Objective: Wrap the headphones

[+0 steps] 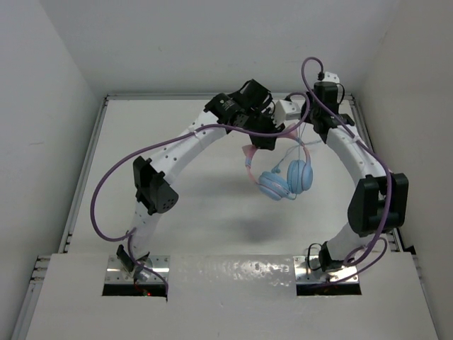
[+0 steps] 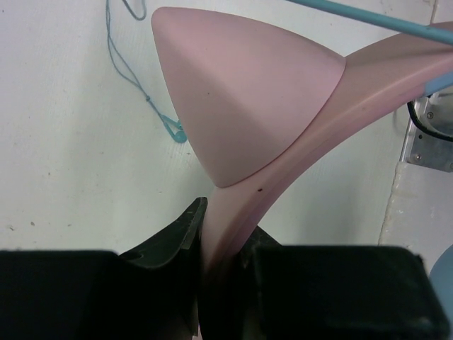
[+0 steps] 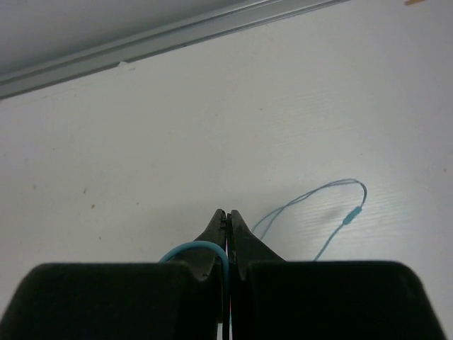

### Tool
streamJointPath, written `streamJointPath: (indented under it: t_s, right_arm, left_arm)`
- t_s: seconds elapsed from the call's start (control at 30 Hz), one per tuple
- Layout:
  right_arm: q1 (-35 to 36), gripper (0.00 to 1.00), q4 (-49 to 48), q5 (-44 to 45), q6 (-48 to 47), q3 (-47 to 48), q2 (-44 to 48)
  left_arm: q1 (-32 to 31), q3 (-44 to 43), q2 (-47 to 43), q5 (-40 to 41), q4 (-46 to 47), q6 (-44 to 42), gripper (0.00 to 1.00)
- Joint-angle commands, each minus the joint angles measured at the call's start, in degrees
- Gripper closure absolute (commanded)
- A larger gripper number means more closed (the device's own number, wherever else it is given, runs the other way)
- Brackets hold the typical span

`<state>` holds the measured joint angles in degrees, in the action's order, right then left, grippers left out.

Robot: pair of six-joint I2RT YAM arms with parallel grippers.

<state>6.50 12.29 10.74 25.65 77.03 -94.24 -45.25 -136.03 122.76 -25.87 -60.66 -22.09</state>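
Note:
The headphones (image 1: pixel 285 180) hang in the air over the middle of the table, light blue ear cups lowest. My left gripper (image 1: pixel 263 136) is shut on the pink headband (image 2: pixel 283 177) just below one cat ear (image 2: pixel 233 99). My right gripper (image 1: pixel 279 113) sits just beyond it and is shut on the thin teal cable (image 3: pixel 191 247), which loops out of the jaws to the left. More cable (image 3: pixel 318 202) lies slack on the table below, also showing in the left wrist view (image 2: pixel 141 88).
White walls close the table on three sides, with a metal rail (image 3: pixel 177 32) along the far edge. Thick purple robot cables (image 1: pixel 106 191) hang off both arms. A metal plate (image 2: pixel 428 142) shows at the right of the left wrist view.

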Motion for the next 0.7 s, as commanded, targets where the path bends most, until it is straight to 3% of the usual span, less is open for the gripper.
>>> streamJointPath:
  t_s: [0.0,0.67]
  right_arm:
    - [-0.26,1.00,-8.08,4.72,3.27,-0.39,4.59]
    - [-1.49,1.00,-13.68,10.62,10.91,-16.56,14.43]
  left_arm:
    - [0.17,-3.54,-1.65,-3.22,1.69,1.70,1.00]
    - [2.71,-4.95,-2.26,-0.76,5.38,5.91,1.00]
